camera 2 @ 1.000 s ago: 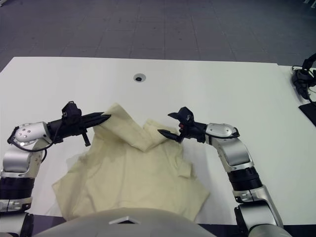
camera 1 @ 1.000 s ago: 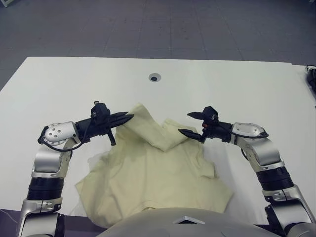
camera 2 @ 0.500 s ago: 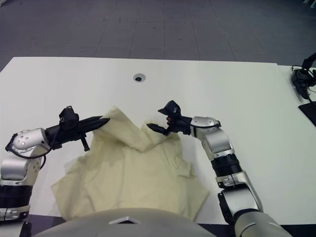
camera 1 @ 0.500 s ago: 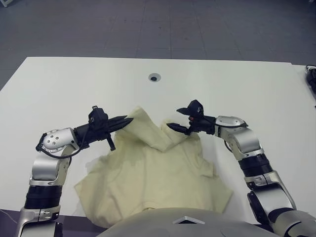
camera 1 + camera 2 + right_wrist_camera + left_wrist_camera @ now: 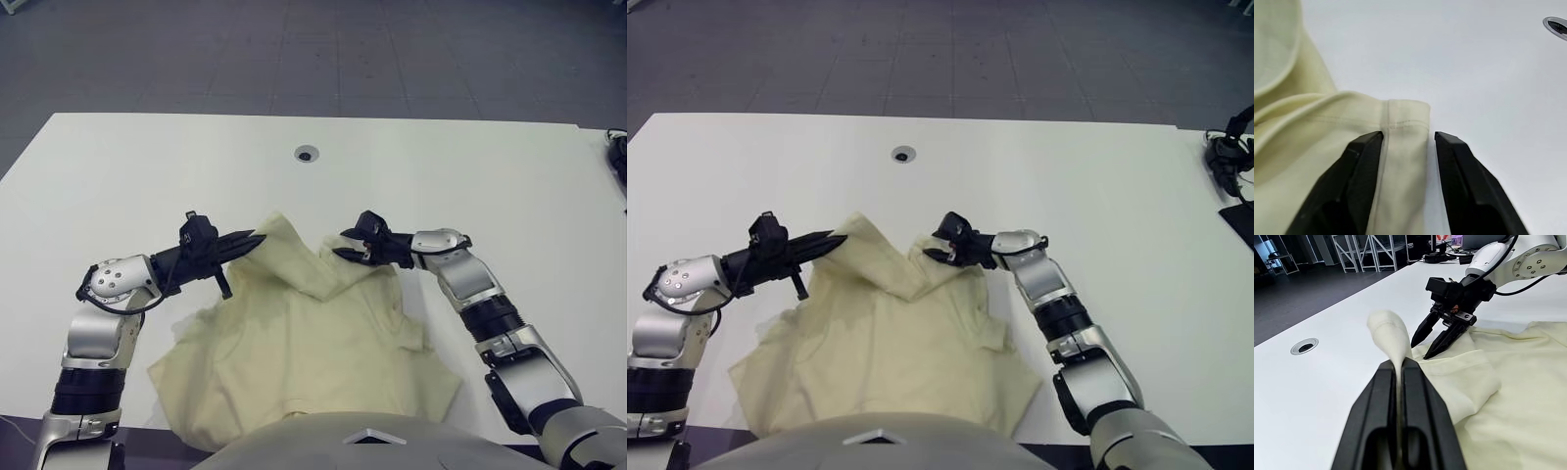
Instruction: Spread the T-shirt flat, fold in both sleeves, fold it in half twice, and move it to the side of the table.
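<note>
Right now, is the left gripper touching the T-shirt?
Touching. The left wrist view shows the left gripper shut on a raised fold of the T-shirt, with the cloth pinched inside it.

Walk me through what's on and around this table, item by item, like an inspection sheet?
Surface: white table, with a round port near its far edge.
Job's things: pale yellow T-shirt, crumpled, not yet flat.
Clutter: dark gear at the table's right edge.
Pincers: left pincer shut on a raised T-shirt fold; right pincer open, its fingers either side of a hem corner.
Cables: thin black cable looped at the left arm; cords on the dark gear.
Surroundings: grey tiled floor; metal racks beyond.
</note>
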`<state>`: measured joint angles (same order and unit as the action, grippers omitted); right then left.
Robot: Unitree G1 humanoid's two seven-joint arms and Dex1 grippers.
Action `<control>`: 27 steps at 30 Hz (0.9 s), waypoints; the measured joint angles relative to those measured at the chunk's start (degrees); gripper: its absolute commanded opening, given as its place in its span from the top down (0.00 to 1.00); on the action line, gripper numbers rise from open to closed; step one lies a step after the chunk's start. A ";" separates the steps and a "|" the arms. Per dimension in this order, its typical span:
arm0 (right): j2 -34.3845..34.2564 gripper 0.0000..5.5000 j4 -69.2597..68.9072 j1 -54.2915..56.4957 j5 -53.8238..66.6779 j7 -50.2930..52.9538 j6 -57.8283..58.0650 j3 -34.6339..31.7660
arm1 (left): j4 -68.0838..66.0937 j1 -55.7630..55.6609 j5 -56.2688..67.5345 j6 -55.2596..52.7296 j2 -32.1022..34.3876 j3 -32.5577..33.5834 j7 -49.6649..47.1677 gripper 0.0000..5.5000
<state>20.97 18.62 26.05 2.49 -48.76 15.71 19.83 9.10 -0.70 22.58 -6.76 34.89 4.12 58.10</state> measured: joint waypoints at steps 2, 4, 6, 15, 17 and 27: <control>-0.07 0.78 0.98 0.32 -0.03 0.26 -0.73 -0.21 | -0.02 0.00 0.01 0.00 0.00 -0.04 -0.06 1.00; -0.09 0.84 1.61 0.43 -0.18 0.63 -1.11 -0.77 | -0.17 0.00 0.01 0.16 0.00 -0.06 -0.08 1.00; -0.09 0.91 2.05 0.50 -0.32 0.84 -1.53 -1.12 | -0.29 0.01 0.01 0.35 -0.02 -0.06 -0.17 1.00; -0.06 1.00 2.60 0.01 -0.45 1.52 -2.96 -2.53 | -1.67 -0.02 -0.56 1.49 -0.19 -0.20 -1.43 1.00; 0.02 1.00 1.63 -0.85 0.57 2.03 -3.28 -4.61 | -3.42 -0.63 -0.76 1.62 -0.63 0.12 -3.35 1.00; 1.15 1.00 -1.29 -2.51 4.05 6.67 -6.99 -14.58 | -12.42 -8.72 -4.48 1.91 -4.88 2.57 -16.32 1.00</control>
<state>22.12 17.32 23.54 6.54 -42.09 8.73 5.25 -3.32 -9.42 18.10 -4.85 30.01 6.69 41.78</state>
